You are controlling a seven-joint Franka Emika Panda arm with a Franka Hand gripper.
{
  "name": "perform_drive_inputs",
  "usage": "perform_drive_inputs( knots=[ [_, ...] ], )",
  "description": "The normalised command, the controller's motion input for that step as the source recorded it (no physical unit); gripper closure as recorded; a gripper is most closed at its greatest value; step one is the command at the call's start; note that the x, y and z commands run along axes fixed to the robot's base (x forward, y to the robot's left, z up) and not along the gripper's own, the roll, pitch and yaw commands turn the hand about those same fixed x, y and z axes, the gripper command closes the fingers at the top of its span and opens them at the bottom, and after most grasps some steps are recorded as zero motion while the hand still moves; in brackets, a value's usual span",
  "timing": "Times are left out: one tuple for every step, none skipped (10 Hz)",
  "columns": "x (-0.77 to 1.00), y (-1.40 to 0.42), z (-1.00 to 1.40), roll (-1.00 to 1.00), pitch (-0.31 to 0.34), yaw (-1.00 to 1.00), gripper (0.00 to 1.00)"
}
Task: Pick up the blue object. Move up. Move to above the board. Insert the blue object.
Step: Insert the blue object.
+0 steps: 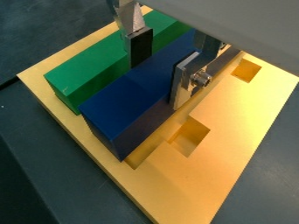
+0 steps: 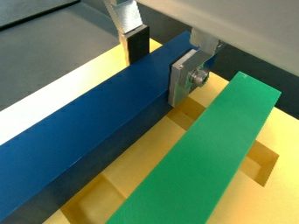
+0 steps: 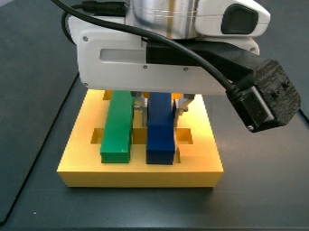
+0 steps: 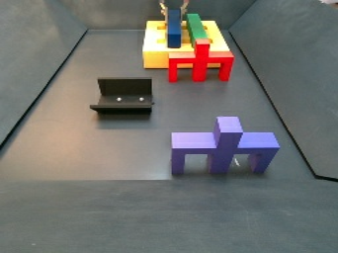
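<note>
Between the gripper [image 2: 159, 59] fingers [image 2: 184, 77], pinched: blue object [image 2: 100, 122], on the board [image 1: 233, 140].

The tool [image 1: 162, 63] shows brushed-metal fingers; blue object [image 1: 135, 105] and board [image 1: 228, 144] look smooth, matt plastic.

Lab-type robot test cell, not a home or shop: dark grey floor [image 4: 93, 148] w/ sloped grey walls closing it in. Black fixture [image 4: 122, 96] sitting on the floor as rig hardware. Only toy-like blocks lying around: yellow board [image 4: 156, 54], red piece [image 4: 200, 63], purple pronged piece [image 4: 222, 148]. Gripper [image 3: 163, 106] hanging over the board, cabled white arm housing [image 3: 163, 54] filling a side view.
</note>
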Motion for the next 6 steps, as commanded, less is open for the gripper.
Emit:
perform_drive_inputs(
  knots=[
    [0.01, 0.00, -0.08, 0.17, 0.064, 0.00, 1.00],
    [0.11, 0.12, -0.09, 0.12, 0.059, 0.03, 1.00],
    [0.29, 0.10, -0.07, 0.07, 0.054, 0.08, 1.00],
    [0.32, 0.10, -0.03, 0.04, 0.047, 0.10, 1.00],
    [0.27, 0.00, -0.02, 0.03, 0.020, 0.10, 1.00],
    [0.13, -0.09, -0.07, 0.02, 0.000, 0.06, 1.00]
  ],
)
